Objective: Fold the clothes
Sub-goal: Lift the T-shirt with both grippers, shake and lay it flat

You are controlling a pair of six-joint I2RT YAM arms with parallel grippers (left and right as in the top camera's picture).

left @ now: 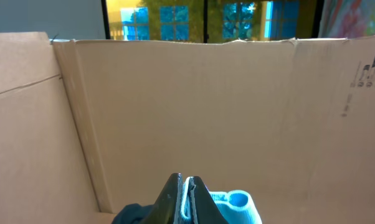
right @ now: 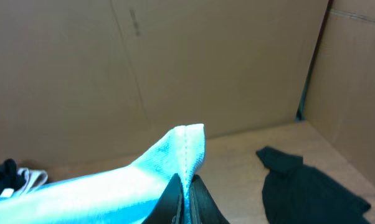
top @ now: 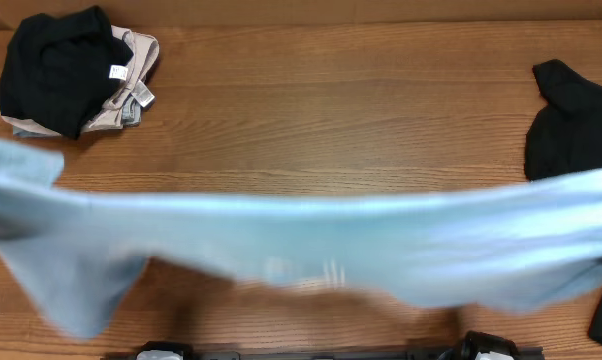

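The light blue T-shirt (top: 311, 240) hangs stretched across the whole width of the overhead view, held up above the table and blurred. Faint white lettering shows near its lower middle. My left gripper (left: 185, 182) is shut on a fold of the shirt (left: 234, 205). My right gripper (right: 186, 182) is shut on a seamed edge of the shirt (right: 181, 146). Both grippers are outside the overhead view.
A pile of black, beige and grey clothes (top: 66, 70) lies at the back left. A black garment (top: 571, 115) lies at the right edge, also in the right wrist view (right: 306, 183). Cardboard walls (left: 206, 112) surround the wooden table (top: 331, 110).
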